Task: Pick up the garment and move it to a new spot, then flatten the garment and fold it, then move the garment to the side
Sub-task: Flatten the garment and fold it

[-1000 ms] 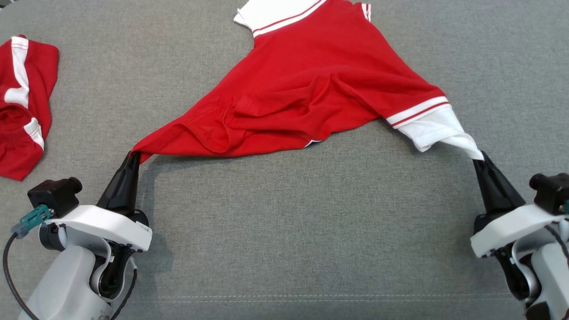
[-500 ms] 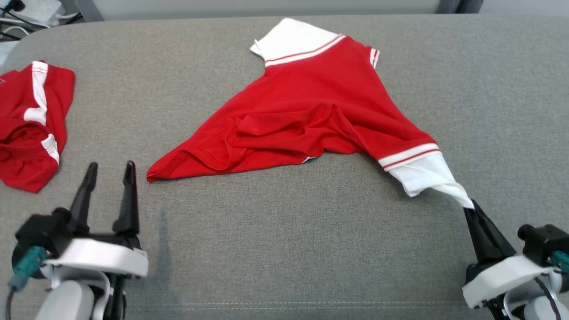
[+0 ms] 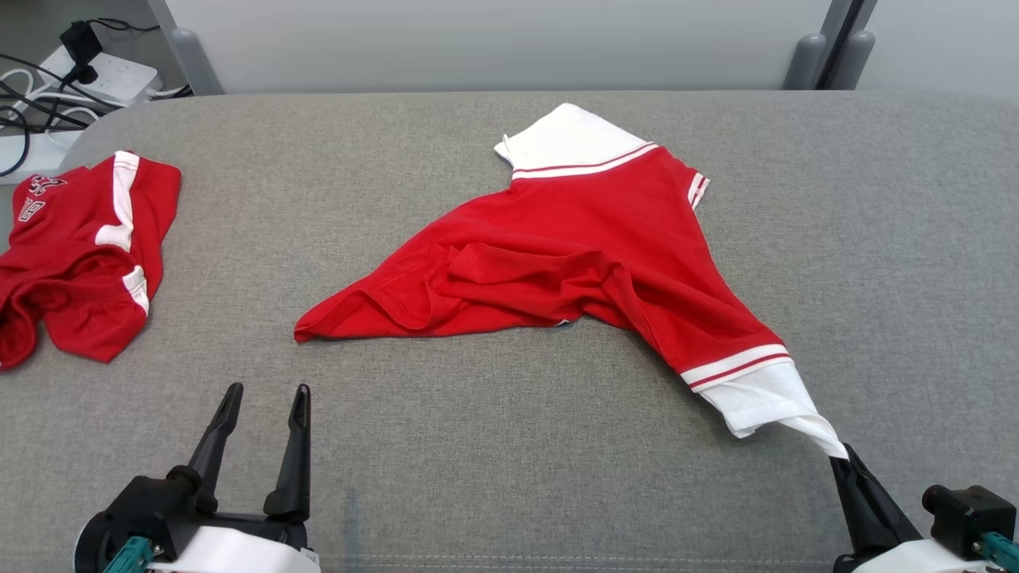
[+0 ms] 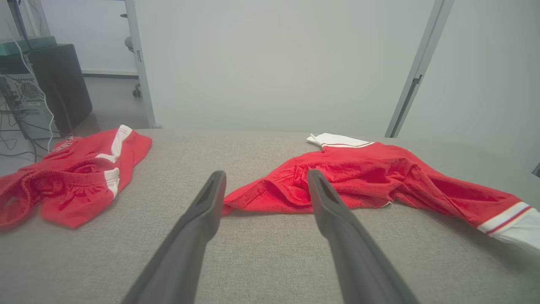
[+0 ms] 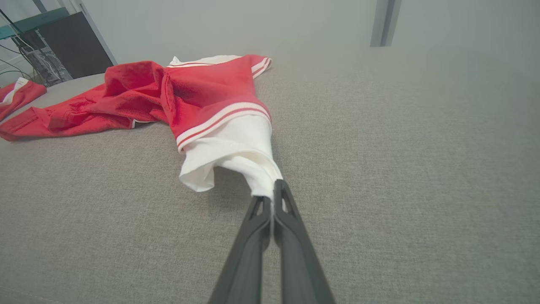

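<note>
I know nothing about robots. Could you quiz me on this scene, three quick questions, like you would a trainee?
1. True or false: the left gripper is clamped on the red shirt with white sleeves.
2. Which part of the shirt does the right gripper pinch? A) red hem corner B) white sleeve end C) collar
3. Fill in: on the grey fabric surface, the crumpled red garment with white stripes lies to the shirt's ____ in the head view.
Key: 1 false, its jaws stand open; 2 B; 3 left.
</note>
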